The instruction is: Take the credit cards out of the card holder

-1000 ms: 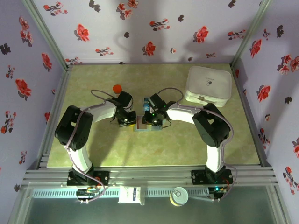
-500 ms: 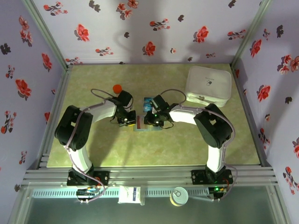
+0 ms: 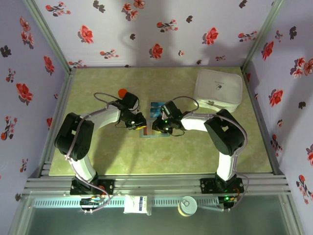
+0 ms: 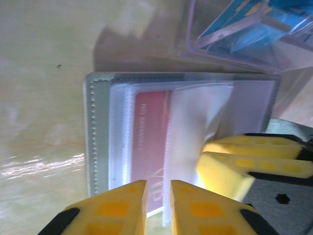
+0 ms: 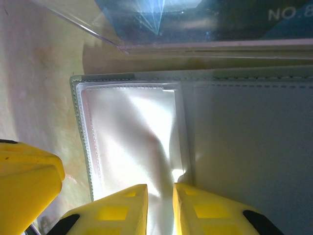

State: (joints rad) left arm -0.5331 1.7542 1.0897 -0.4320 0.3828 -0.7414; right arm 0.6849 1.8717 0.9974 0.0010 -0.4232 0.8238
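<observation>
Inside the card holder's [image 4: 98,147] limp sleeve [image 4: 195,117] — at the left gripper's fingertips — the credit card [image 4: 149,137] looks stiff and slick, wanting an edge grip; left gripper [image 4: 158,190] barely parted, hold unclear.

card holder [image 5: 244,147] lies before clear case [image 5: 195,19], seemingly touching.

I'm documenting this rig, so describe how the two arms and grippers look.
White shells with black joints on the left arm and right arm, thin grey cables looping alongside. The left gripper and right gripper have yellow fingers with square markings on black mounts.
</observation>
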